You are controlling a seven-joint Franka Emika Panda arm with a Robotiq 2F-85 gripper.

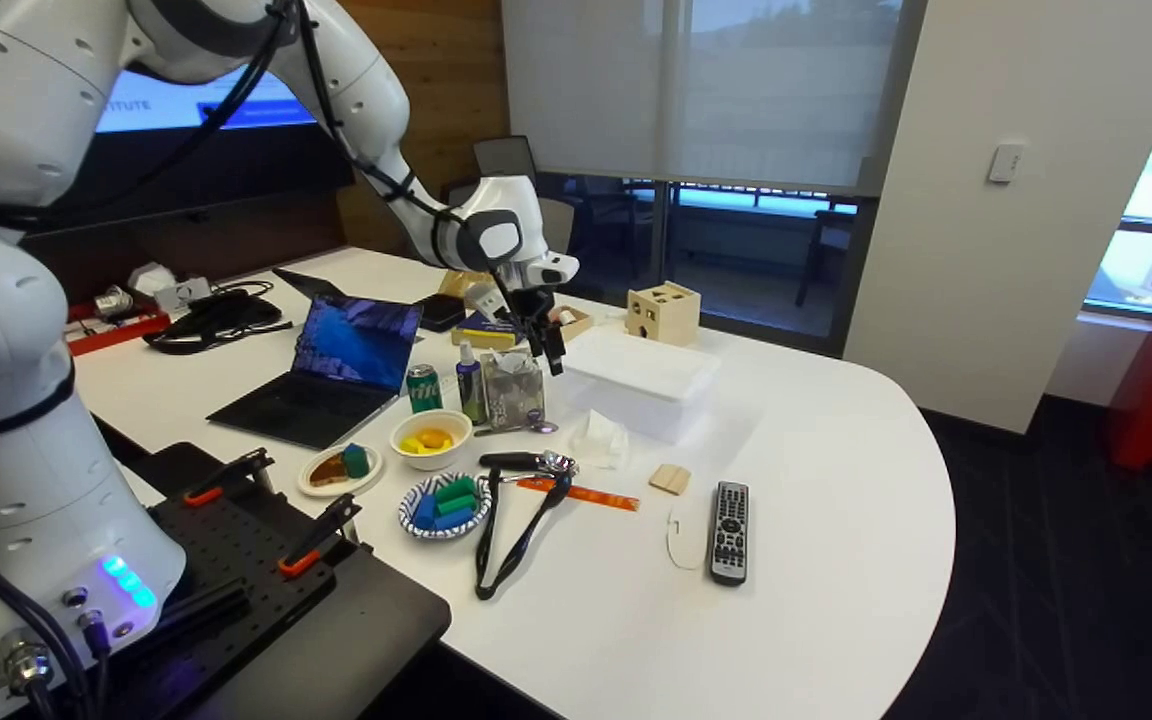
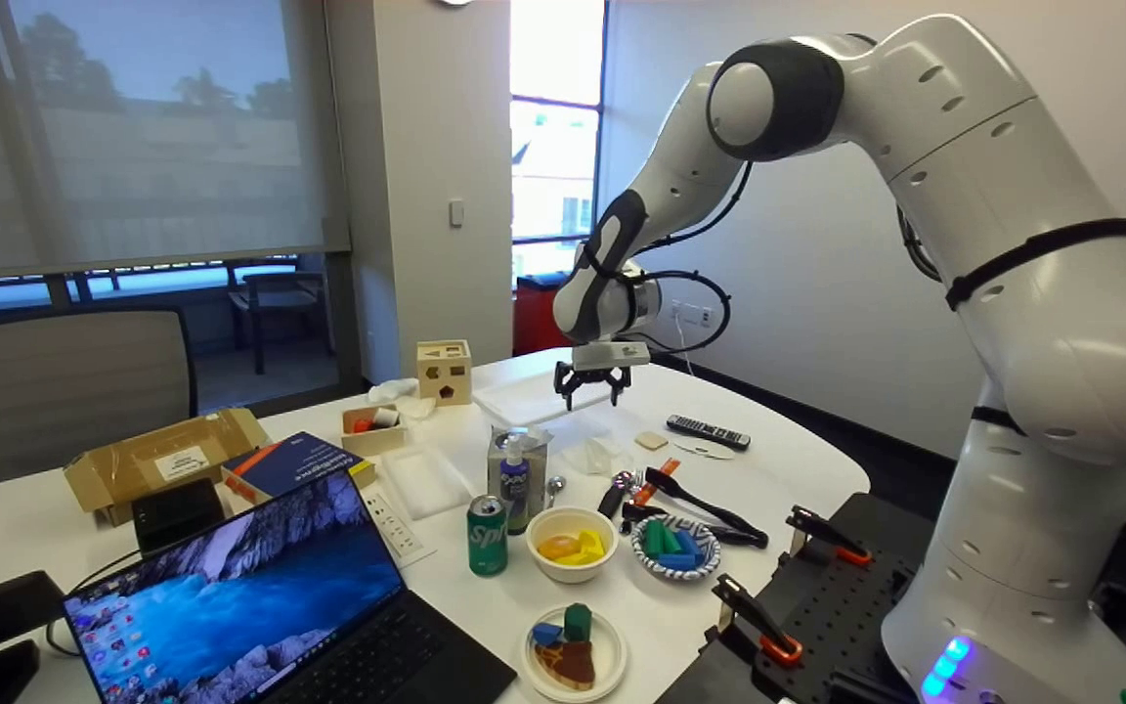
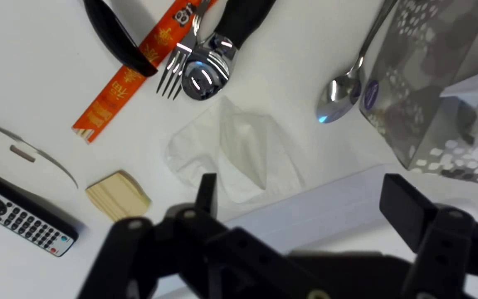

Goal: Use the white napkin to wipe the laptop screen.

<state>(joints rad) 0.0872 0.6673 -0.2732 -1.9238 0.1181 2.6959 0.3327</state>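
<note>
Two black fingers (image 3: 407,207) of the claw (image 3: 305,198) stood wide apart, with nothing held between them, as the crumpled white napkin (image 3: 243,153) lay on the bench (image 1: 816,480) between an ice-cream scoop (image 3: 206,77) and the wall of a white rectangular box (image 3: 309,216). The pick-up appeared to be the step in hand. Doing it well called for centering the claw over the napkin's raised fold, descending straight and pinching that soft peak just clear of the bench, with both fingers well away from the box and the nearby metal spoon (image 3: 340,97). A generous flap left hanging below the grip would have cushioned the laptop screen (image 2: 260,596), which glowed blue near a Sprite can (image 2: 488,536), from hard contact.
</note>
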